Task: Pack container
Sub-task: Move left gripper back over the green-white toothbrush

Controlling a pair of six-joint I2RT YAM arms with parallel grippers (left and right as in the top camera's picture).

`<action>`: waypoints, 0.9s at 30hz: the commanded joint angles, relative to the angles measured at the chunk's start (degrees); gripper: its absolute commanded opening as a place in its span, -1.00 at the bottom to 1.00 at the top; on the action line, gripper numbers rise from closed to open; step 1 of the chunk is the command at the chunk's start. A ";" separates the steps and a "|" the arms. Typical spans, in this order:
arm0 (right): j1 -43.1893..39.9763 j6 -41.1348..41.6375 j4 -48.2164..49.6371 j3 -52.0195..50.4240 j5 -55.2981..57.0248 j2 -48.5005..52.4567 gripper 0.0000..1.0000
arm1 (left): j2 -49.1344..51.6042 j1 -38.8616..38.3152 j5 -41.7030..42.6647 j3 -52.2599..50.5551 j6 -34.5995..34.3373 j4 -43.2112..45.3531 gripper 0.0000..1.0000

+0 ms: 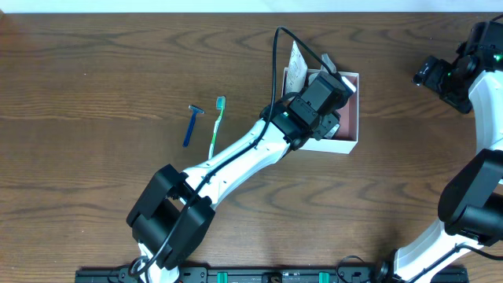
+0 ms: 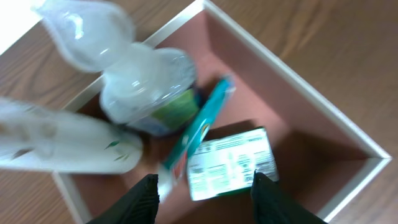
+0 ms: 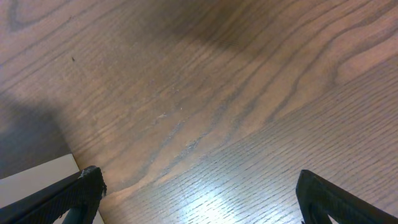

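Observation:
The container (image 1: pixel 351 118), a square box with white walls and a dusty pink inside, sits right of centre in the overhead view. My left gripper (image 1: pixel 326 98) hovers over it, open and empty. In the left wrist view the container (image 2: pixel 298 99) holds a clear bottle (image 2: pixel 146 87), a white tube (image 2: pixel 62 146), a teal toothpaste tube (image 2: pixel 199 124) and a green-and-white packet (image 2: pixel 230 162); my open fingers (image 2: pixel 205 199) are just above the packet. My right gripper (image 1: pixel 440 75) is open and empty over bare wood at the far right (image 3: pixel 199 199).
A blue razor (image 1: pixel 191 124) and a green toothbrush (image 1: pixel 217 122) lie side by side on the wooden table (image 1: pixel 94 102), left of the container. The white tube (image 1: pixel 296 67) sticks out at the container's back left corner.

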 commanded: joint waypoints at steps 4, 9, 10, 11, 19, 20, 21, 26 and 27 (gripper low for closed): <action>0.13 0.57 -0.04 -0.22 0.20 0.13 0.98 | -10.10 0.94 -18.45 0.28 -2.67 -6.01 0.15; 0.13 0.57 -0.07 -0.22 0.20 0.11 0.98 | -15.39 8.04 -22.64 0.26 -11.45 -18.38 0.84; 0.15 0.57 -0.07 -0.22 0.20 0.11 0.99 | -15.43 10.01 -22.38 0.26 -13.40 -20.61 0.83; 0.15 0.57 -0.04 -0.22 0.20 0.11 0.99 | -15.39 12.41 -21.70 0.26 -15.47 -23.10 0.84; 0.13 0.57 -0.07 -0.22 0.20 0.11 0.98 | -11.43 27.32 -1.40 -0.98 -11.56 -32.96 0.83; 0.13 0.57 -0.04 -0.22 0.20 0.13 0.99 | -10.54 28.52 -0.11 -1.51 -10.51 -32.94 0.83; 0.13 0.57 -0.07 -0.22 0.20 0.11 0.98 | -9.66 29.38 0.59 -1.84 -10.01 -32.89 0.83; 0.13 0.57 -0.07 -0.22 0.20 0.11 0.99 | -4.07 31.34 1.92 -1.97 -9.68 -32.96 0.83; 0.13 0.57 -0.07 -0.22 0.20 0.11 0.98 | -2.89 31.34 1.92 -1.97 -9.49 -32.96 0.83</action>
